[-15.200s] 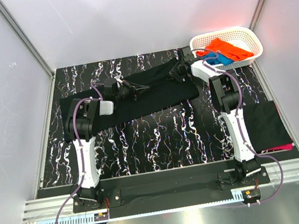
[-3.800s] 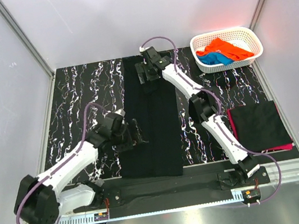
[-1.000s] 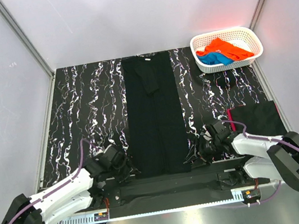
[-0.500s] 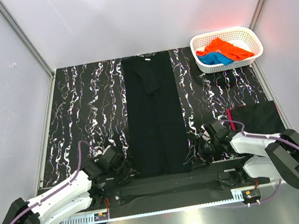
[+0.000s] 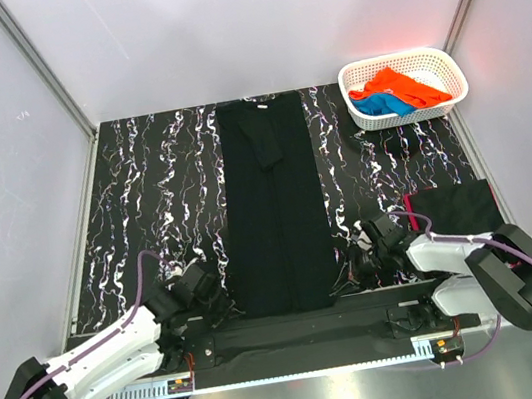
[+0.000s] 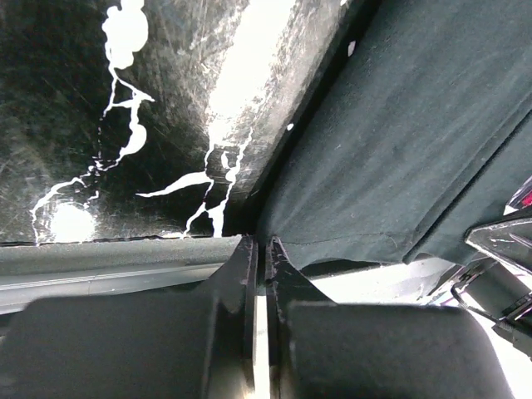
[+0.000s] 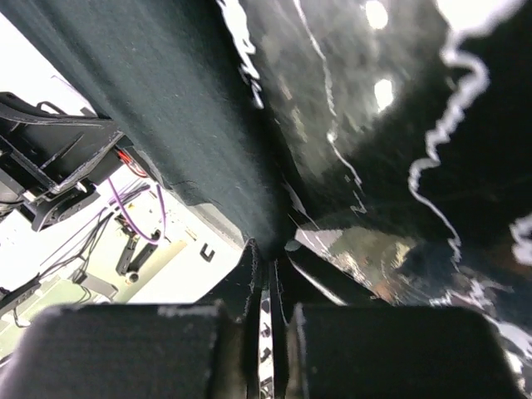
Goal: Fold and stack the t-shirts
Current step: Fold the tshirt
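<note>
Left gripper (image 5: 220, 303) and right gripper (image 5: 352, 275) appear pinched on the black t-shirt (image 5: 276, 208) hem corners at 6 o'clock. I should lift both evenly toward 12 o'clock.

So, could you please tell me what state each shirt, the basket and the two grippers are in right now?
long black t-shirt: folded into a narrow strip, lying flat down the table's middle.
left gripper: shut at the strip's near left corner.
right gripper: shut at its near right corner.
folded black t-shirt: flat, at the right.
basket: upright, holding two shirts.
orange t-shirt: crumpled in basket.
blue t-shirt: crumpled, partly under the orange.
</note>
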You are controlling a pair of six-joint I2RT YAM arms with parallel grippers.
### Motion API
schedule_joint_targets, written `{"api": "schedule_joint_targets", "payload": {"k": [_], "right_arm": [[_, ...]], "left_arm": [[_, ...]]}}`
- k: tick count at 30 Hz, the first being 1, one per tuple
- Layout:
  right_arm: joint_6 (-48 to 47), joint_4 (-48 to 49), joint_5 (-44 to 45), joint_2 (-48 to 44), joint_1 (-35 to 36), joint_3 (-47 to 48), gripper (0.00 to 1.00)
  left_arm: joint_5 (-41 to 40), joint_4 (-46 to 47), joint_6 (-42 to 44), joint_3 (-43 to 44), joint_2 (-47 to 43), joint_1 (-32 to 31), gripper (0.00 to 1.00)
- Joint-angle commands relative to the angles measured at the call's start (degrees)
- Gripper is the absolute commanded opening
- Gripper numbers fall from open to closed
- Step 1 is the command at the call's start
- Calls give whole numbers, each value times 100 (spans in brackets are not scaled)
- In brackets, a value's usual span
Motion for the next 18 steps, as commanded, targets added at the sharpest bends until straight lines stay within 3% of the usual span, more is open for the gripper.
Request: {"api": "schedule_joint_targets", "payload": {"k": [1, 11, 16, 18], "right_arm": [[259, -646, 96, -162, 50, -185, 0], [180, -1410, 298, -963, 41, 219, 0], [-320, -1789, 475, -122, -282, 1404, 0], [-759, -2025, 457, 205, -573, 1967, 0]], "left_arm": [[-337, 450, 119, 206, -66, 73, 0], [-354, 441, 321, 970, 171, 73, 0], [-469, 292, 998, 2076, 1040, 204, 0], [-407, 257, 1332, 2350, 1489, 590, 0]]}}
